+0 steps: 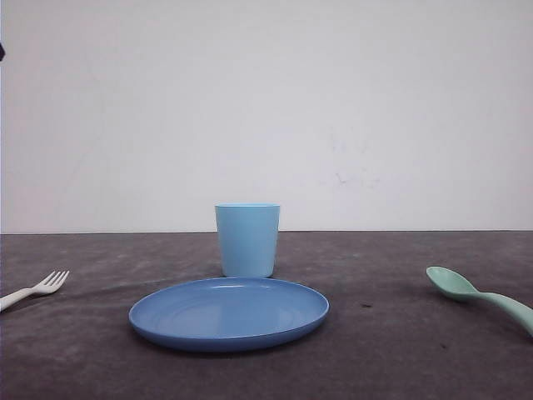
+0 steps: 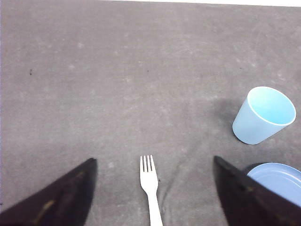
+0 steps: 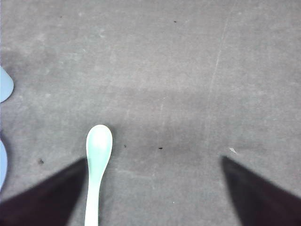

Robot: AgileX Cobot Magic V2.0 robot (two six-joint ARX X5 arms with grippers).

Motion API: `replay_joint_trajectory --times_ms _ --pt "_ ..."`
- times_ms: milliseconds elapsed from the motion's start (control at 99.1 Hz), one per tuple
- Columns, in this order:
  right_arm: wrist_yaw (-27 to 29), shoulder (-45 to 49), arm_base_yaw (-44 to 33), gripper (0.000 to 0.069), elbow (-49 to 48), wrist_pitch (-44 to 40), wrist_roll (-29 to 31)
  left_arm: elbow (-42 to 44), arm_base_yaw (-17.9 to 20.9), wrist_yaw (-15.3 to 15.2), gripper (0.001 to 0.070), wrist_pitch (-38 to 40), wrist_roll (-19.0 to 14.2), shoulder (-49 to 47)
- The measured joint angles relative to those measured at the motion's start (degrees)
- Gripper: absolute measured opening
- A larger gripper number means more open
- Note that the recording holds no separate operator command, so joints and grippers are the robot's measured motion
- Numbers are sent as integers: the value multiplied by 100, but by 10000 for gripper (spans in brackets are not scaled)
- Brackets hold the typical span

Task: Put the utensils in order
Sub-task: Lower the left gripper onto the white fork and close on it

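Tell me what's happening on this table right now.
Nothing is held yet. The left gripper hangs open over the white fork, and the right gripper hangs open beside the mint spoon. Both utensils lie flat on the table, either side of the blue plate and cup.

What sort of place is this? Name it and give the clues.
Probably a lab tabletop staged as a toy dining setup, not a real kitchen. A plain white wall backs a table under dark grey cloth, set with one blue plate, a light blue cup, a white fork and a mint spoon.
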Motion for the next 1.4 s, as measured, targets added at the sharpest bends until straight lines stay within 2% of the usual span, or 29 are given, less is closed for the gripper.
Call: replay_joint_trajectory --times_ms 121,282,504,605,777,1039,1271,1402 --pt "0 0 0 680 0 0 2 0 -83 -2 524 -208 -15 208" --pt "4 0 0 679 0 -68 2 0 -262 -2 524 -551 -177 796" --pt "4 0 0 680 0 -162 2 0 -590 -4 519 -619 -282 1834" --pt "4 0 0 680 0 -179 2 0 -684 -48 519 -514 -284 2323" --pt "4 0 0 680 0 -179 4 0 -774 -332 516 -219 -286 3062" --pt "4 0 0 680 0 -181 4 0 -776 -621 511 275 -289 3770" --pt "7 0 0 680 0 -190 4 0 -778 -640 504 551 -289 4028" --pt "4 0 0 680 0 -195 4 0 -813 -654 475 579 -289 4188"
